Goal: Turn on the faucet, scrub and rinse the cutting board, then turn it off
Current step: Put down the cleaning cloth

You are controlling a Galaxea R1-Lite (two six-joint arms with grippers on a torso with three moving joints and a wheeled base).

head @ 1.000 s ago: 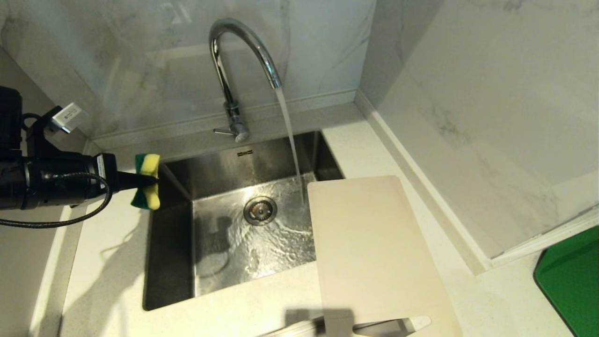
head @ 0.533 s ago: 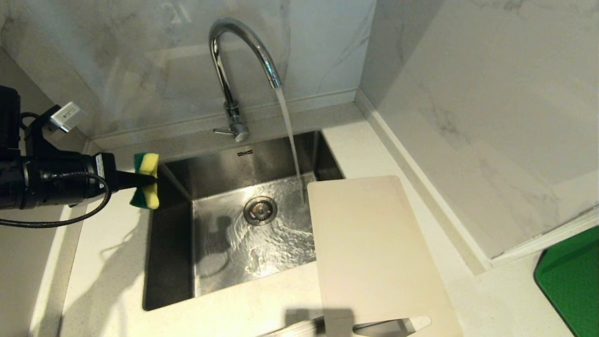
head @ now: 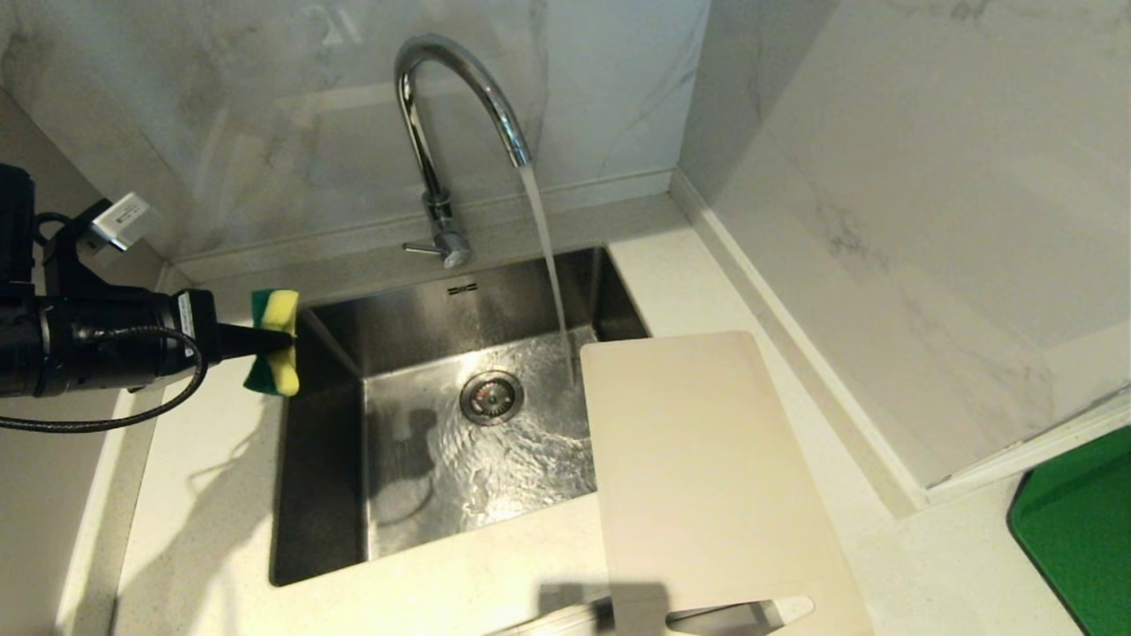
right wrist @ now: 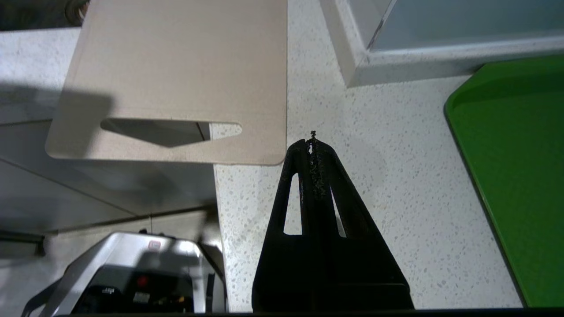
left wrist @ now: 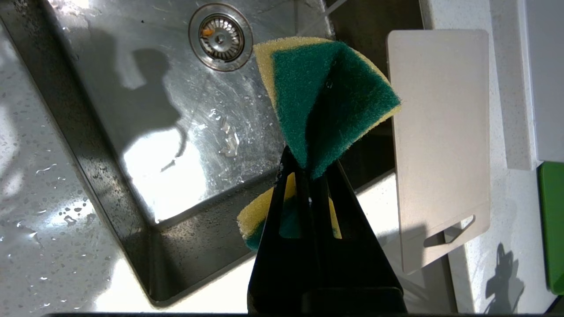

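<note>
The left gripper [head: 281, 340] has its fingers clamped on a yellow and green sponge [head: 276, 342], folding it in the middle; it hangs above the left rim of the sink [head: 318, 477], as it did a second ago. The right gripper [right wrist: 313, 145] has its fingers pressed together on nothing, well above the speckled counter [right wrist: 379, 185], back from the handle end of the cutting board [head: 707, 477]. Almost nothing has changed in the last second: water keeps pouring from the faucet [head: 451, 106] into the basin by the drain [head: 491, 397], only its ripples shifting. The board lies flat, its far end over the right side of the sink, its handle slot past the counter's front edge, dry-looking. So the faucet is on; scrubbing likely comes next. A green tray [head: 1078, 530] sits far right.
</note>
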